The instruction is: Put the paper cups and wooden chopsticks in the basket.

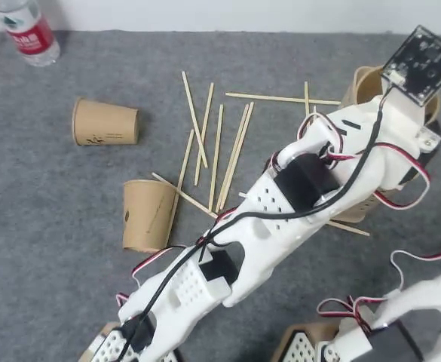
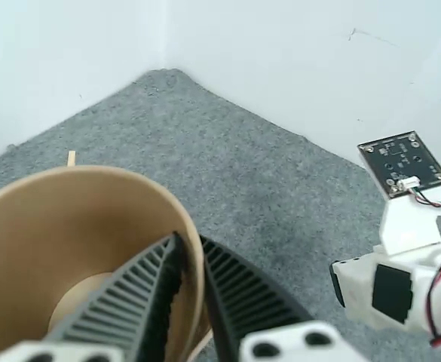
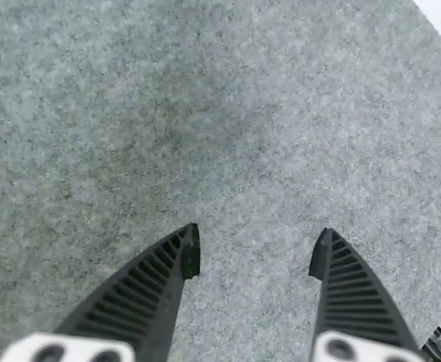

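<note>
Left end effector (image 2: 190, 247) pinches a cup (image 2: 62, 226) by its rim.
Right end effector (image 3: 254, 253) is spread wide over the grey table (image 3: 205, 105).

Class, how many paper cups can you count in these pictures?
3. Two lie sideways on the carpet: the far cup and the near cup. The third cup is held by the left gripper. The arm may hide more.

no text readable. red bottle label (image 1: 33, 36): print too small. dark mark on paper cup (image 1: 105, 122): illegible.
</note>
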